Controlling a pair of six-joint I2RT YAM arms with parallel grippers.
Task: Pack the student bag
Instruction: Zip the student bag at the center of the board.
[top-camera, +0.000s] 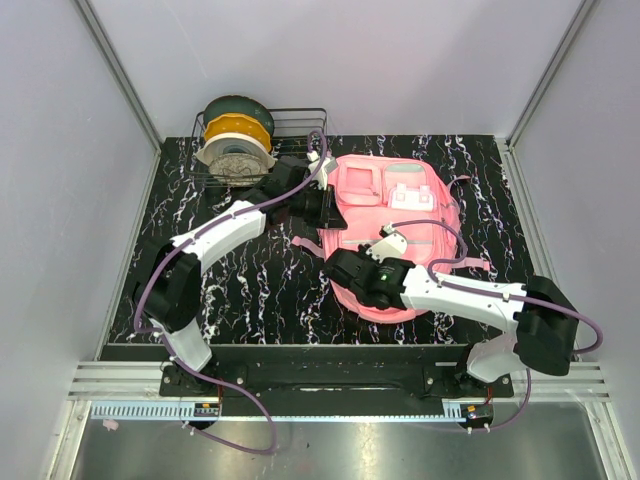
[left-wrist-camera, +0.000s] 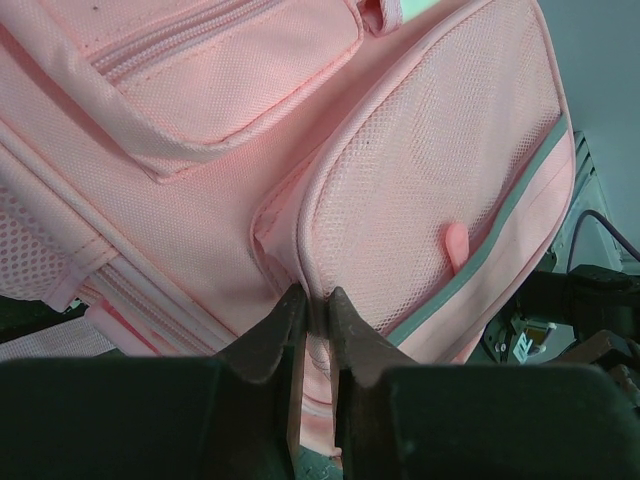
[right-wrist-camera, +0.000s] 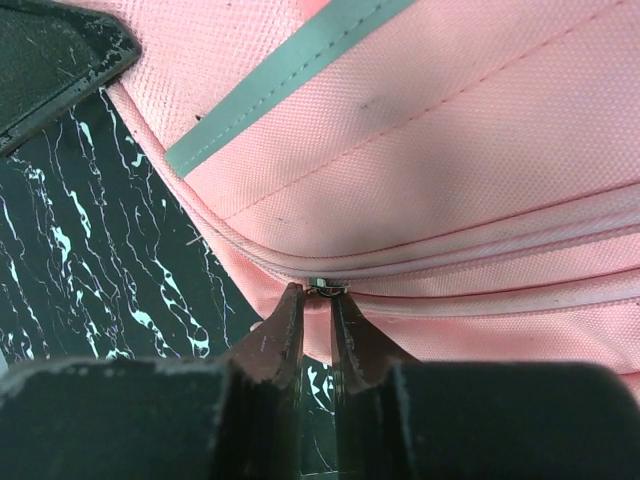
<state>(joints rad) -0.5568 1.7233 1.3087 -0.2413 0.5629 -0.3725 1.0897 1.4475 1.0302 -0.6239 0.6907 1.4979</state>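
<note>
Well, the student bag (top-camera: 400, 215) lay flat, front pockets up, on the black marbled counter (top-camera: 250, 285). At the bag's left edge the left hand (left-wrist-camera: 318, 300) was pressed together on the seam of its mesh side pocket (left-wrist-camera: 420, 190). At the bag's near-left corner the right hand (right-wrist-camera: 318, 292) had its fingers nearly closed, apparently nipping the small metal zipper pull (right-wrist-camera: 325, 286), though the grip was hard to confirm. Behind the bag's left side stood a wire dish rack holding plates and bowls.
</note>
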